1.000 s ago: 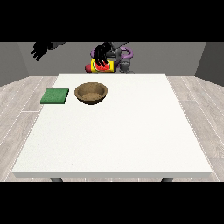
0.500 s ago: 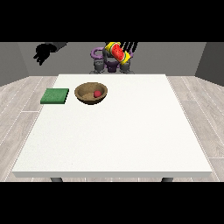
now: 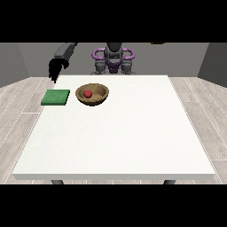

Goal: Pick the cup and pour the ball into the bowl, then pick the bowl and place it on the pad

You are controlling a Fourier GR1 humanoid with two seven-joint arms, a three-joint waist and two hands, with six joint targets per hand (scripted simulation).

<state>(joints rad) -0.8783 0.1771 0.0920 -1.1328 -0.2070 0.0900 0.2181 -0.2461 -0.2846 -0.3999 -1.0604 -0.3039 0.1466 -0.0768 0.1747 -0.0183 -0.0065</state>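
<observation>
The hand at the view's left [image 3: 56,70] hung above the tabletop's [image 3: 119,137] far left corner, fingers pointing down; whether they were spread or curled could not be told. Below it lay the green pad [image 3: 56,97]. Just beside the pad stood the wooden bowl [image 3: 92,94], the red ball [image 3: 88,93] inside.

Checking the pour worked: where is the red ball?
In the front view, the red ball lies inside the wooden bowl, far left on the table, right of the green pad.
</observation>
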